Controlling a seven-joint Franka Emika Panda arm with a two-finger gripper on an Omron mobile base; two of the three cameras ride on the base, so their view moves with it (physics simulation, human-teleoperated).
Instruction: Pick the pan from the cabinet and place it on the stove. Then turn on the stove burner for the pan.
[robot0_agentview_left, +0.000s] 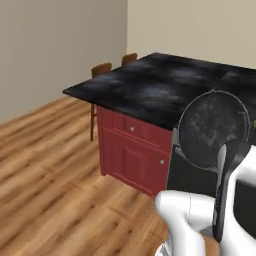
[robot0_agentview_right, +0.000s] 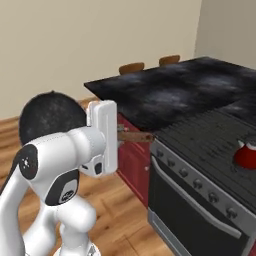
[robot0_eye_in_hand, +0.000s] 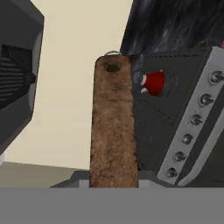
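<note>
**Pan in transit, stove not yet reached**

The pan (robot0_agentview_left: 214, 129) is being carried in the air, tipped up on edge so its round speckled underside is facing the left base camera at about 3 o'clock in that view. In the right base view its dark disc is sitting at 9 o'clock behind the arm, with the brown wooden handle (robot0_agentview_right: 135, 136) poking out toward the stove (robot0_agentview_right: 200, 165). The handle is running straight up the hand view from the gripper (robot0_eye_in_hand: 114, 183), so the fingers are judged to be closing on it, though the tips themselves are hidden under the wood.

As a judgement, the pick from the cabinet is finished and the carry is under way. Still ahead: levelling the pan, setting it on the front-left burner (robot0_agentview_right: 192, 131), then turning the matching knob (robot0_agentview_right: 172, 162).

The red kettle (robot0_agentview_right: 247, 154) is occupying a burner toward 3 o'clock, cut off by the frame edge. The dark block at 9 o'clock in the hand view is hard to identify.
</note>
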